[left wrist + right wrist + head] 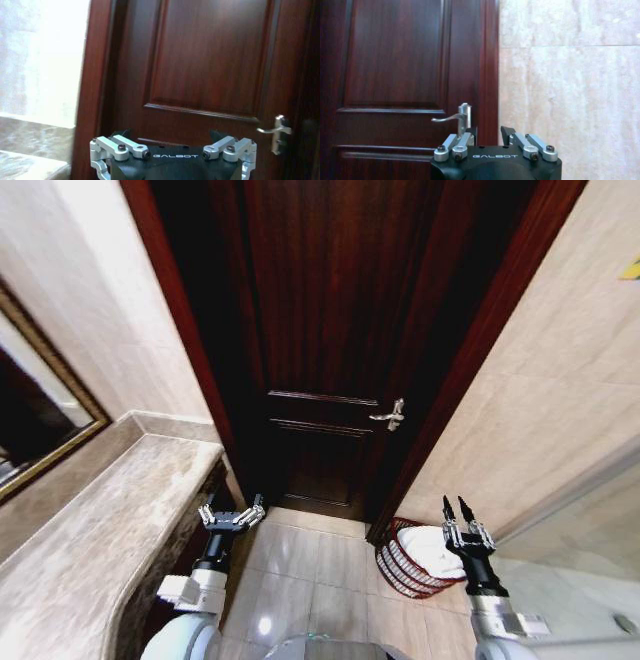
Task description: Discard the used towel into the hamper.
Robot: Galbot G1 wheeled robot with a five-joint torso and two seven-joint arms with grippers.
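Note:
The hamper (393, 567), a small round reddish-brown ribbed basket, stands on the floor by the door frame's right foot. A white towel (432, 547) lies folded inside it, rising above the rim. My right gripper (455, 508) is raised just right of the hamper, its fingers pointing up with a narrow gap and nothing between them; it also appears in the right wrist view (489, 132). My left gripper (232, 515) hovers beside the counter's end with its fingers spread wide and empty, and is seen in the left wrist view (170, 135).
A dark wooden door (330, 330) with a silver lever handle (390, 416) faces me, shut. A marble counter (100, 520) and a framed mirror (30, 430) run along the left. Beige tiled wall (540, 400) is on the right, pale floor tiles (310, 570) below.

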